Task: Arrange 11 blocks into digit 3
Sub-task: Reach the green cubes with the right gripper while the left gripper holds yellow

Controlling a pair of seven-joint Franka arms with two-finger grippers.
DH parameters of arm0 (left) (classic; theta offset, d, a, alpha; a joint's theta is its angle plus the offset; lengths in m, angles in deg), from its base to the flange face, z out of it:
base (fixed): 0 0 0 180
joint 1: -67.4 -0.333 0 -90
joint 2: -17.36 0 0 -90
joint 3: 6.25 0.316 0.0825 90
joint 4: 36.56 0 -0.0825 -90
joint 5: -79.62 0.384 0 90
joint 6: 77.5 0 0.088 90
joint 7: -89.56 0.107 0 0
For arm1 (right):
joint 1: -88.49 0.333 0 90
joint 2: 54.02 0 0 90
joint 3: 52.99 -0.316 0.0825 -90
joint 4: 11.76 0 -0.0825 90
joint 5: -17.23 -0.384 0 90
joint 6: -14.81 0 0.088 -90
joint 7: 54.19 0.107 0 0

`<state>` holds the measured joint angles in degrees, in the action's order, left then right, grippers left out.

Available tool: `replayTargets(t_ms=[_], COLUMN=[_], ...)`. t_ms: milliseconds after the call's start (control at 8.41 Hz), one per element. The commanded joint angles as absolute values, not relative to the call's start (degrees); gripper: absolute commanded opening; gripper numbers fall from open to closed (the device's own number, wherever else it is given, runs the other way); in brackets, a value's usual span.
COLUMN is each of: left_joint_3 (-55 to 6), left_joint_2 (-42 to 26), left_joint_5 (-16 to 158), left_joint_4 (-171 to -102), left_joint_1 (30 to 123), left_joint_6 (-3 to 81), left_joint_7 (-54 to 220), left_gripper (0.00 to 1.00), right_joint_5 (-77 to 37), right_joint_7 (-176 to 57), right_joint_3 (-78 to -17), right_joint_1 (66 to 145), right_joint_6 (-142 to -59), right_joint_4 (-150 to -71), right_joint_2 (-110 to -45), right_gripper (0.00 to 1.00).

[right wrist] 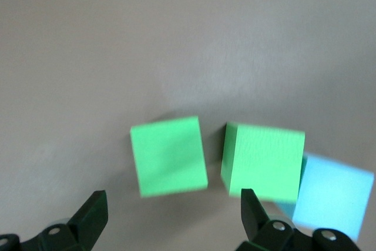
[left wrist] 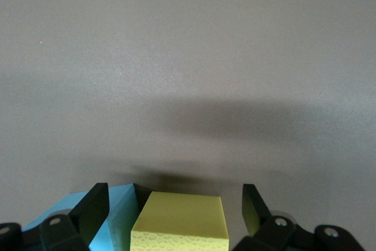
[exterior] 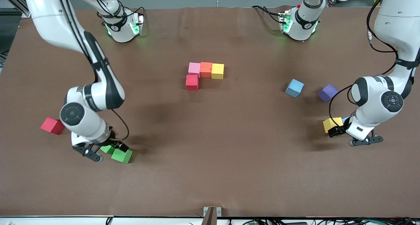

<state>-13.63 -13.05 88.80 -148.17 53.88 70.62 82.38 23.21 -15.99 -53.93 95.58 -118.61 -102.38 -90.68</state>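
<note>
The digit so far is only a start: a pink block (exterior: pixel 194 68), an orange block (exterior: pixel 206 69) and a yellow block (exterior: pixel 218 71) sit touching in a row mid-bench, with a red block (exterior: pixel 192 82) touching the pink one on the side nearer the front camera. The rest lie scattered.

The right end effector (exterior: pixel 98 151) hangs low over two green blocks (right wrist: pixel 169 156) (right wrist: pixel 263 161) at the right arm's end of the bench, its fingers (right wrist: pixel 93 216) spread wide and holding nothing. In its wrist view the two greens sit just beside each other with a thin gap, and a light blue block (right wrist: pixel 332 204) crowds the second. The risk here, I judge, is that one finger comes down on top of a block or wedges into the gap, shoving the neighbour or pinching two at once.

The left end effector (exterior: pixel 356 136) is low at the left arm's end, also wide and empty, straddling a second yellow block (left wrist: pixel 181 223) with another light blue block (left wrist: pixel 114 216) touching it. A finger (left wrist: pixel 94 207) appears to overlap that blue one, so closing could catch both or twist the yellow.

A spare red block (exterior: pixel 52 125), a blue block (exterior: pixel 294 88) and a purple block (exterior: pixel 327 93) lie apart, turned at angles; carried in crooked, they would spoil the rows.
</note>
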Motion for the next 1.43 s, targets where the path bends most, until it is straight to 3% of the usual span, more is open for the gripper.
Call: replayTargets(t_ms=[0,595,951,1308], left_joint_3=[-13.64,-13.64,-13.64,-13.64], left_joint_2=[-11.64,-6.2,-6.36,-10.74], left_joint_5=[88.32,88.24,88.32,88.93], left_joint_4=[-150.37,-153.63,-153.9,-152.22], left_joint_1=[54.22,54.04,54.22,54.31], left_joint_6=[70.86,67.45,67.52,75.3], left_joint_7=[81.74,81.21,81.29,82.08], left_gripper=[1.0,1.0,1.0,1.0], right_joint_5=[24.7,26.87,27.6,27.68], right_joint_7=[-18.06,-19.03,-19.47,-19.38], right_joint_3=[-55.19,-55.19,-55.19,-55.19], right_joint_1=[93.67,95.51,94.99,95.08], right_joint_6=[-117.82,-121.16,-121.25,-121.25], right_joint_4=[-96.68,-95.79,-96.66,-97.46], right_joint_2=[-94.97,-97.87,-98.67,-98.93], right_gripper=[1.0,1.0,1.0,1.0])
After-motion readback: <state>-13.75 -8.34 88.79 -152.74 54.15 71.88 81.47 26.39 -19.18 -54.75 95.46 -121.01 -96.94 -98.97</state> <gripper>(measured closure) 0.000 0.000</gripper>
